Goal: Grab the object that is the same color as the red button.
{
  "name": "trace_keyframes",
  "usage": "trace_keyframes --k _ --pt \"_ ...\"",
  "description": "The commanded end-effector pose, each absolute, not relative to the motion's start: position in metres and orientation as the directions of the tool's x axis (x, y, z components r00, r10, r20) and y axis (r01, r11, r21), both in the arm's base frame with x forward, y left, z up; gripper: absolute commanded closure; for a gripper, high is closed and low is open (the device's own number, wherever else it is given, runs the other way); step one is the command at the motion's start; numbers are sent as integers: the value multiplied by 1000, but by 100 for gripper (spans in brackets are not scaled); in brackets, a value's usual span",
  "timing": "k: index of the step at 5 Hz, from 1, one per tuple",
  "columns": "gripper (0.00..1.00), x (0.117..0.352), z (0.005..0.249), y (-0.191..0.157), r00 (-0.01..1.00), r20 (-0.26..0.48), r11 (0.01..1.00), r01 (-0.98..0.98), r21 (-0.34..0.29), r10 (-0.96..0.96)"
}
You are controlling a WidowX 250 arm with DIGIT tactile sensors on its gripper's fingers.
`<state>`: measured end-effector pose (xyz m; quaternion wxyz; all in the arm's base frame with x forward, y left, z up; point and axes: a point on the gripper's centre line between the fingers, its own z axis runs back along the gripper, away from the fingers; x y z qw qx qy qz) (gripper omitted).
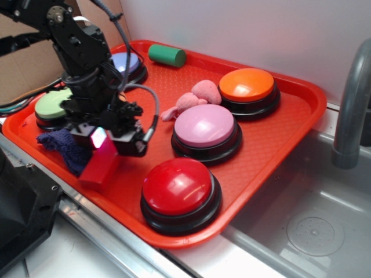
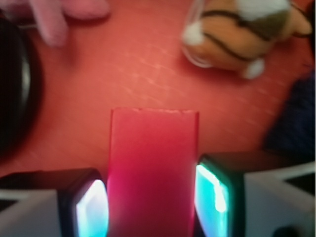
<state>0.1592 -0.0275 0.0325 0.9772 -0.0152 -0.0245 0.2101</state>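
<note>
The object, a plain red wooden block [image 1: 99, 168], sits between the jaws of my gripper [image 1: 103, 143] at the front left of the red tray [image 1: 290, 124]. In the wrist view the block [image 2: 153, 163] fills the gap between the two glowing cyan pads [image 2: 212, 195], so the gripper [image 2: 153, 207] is shut on it. The block points down toward the tray's front rim; whether it touches the tray I cannot tell. The red button [image 1: 179, 188], a big glossy dome on a black base, stands to the right of the gripper at the tray's front edge.
The tray also holds a pink button [image 1: 206, 127], orange button [image 1: 248, 86], green button [image 1: 52, 106], pale blue button [image 1: 128, 62], green cylinder [image 1: 167, 55], pink plush [image 1: 194, 98] and dark blue cloth [image 1: 66, 147]. A striped plush [image 2: 242, 34] lies ahead. A sink [image 1: 313, 220] and faucet [image 1: 351, 104] are on the right.
</note>
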Motion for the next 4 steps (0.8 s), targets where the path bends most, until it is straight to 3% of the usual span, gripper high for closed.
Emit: trace_keyframes --k 1,2,4 --pt "100 191 98 5 911 24 911 -412 -8 412" --pt "100 204 141 20 903 56 904 -424 -47 427" --pt "100 211 187 31 893 143 904 -414 -108 426"
